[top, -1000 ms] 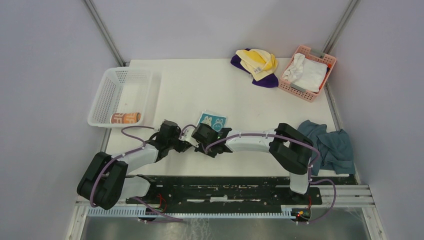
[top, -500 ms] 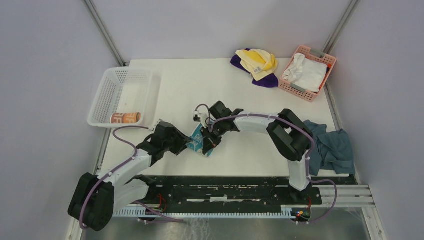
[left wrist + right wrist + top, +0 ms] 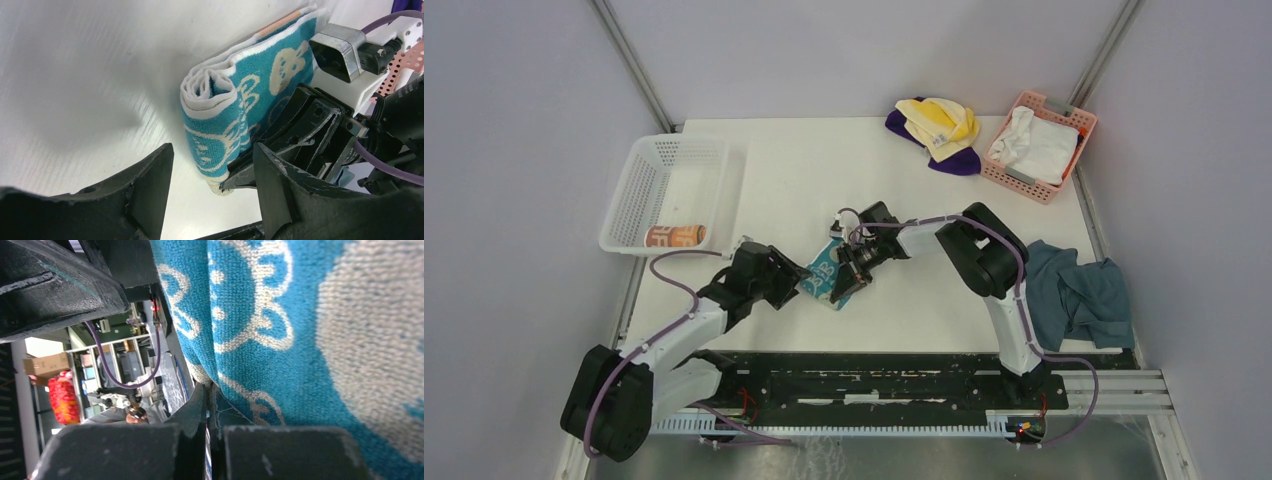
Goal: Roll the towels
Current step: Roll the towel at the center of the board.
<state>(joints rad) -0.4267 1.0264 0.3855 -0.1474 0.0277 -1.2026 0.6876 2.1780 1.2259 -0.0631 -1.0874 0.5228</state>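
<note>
Nearest the arm bases, the left gripper (image 3: 212, 150) stands with its jaws well apart just short of the teal rabbit towel (image 3: 215, 125). One finger sits to either side of the towel's near end, and it grips nothing. The towel lies on the white table (image 3: 824, 170), partly rolled: a tight coil of layers at one end, with flat cloth trailing off beyond. On the towel's other side the right gripper (image 3: 208, 395) is closed tight, its fingertips seemingly pinching a thin edge at the roll's lower corner.

The step in hand looks like the rolling of this towel, about midway. Next, the left gripper probably needs to close on the coil and turn it onward while the right gripper stops the cloth slipping.

Farther off than the towel, an orange-printed roll (image 3: 674, 236) lies in the white basket (image 3: 629, 195). Farthest, a yellow towel (image 3: 939, 122) rests on a purple towel (image 3: 959, 164), beside the pink basket (image 3: 1059, 107).
</note>
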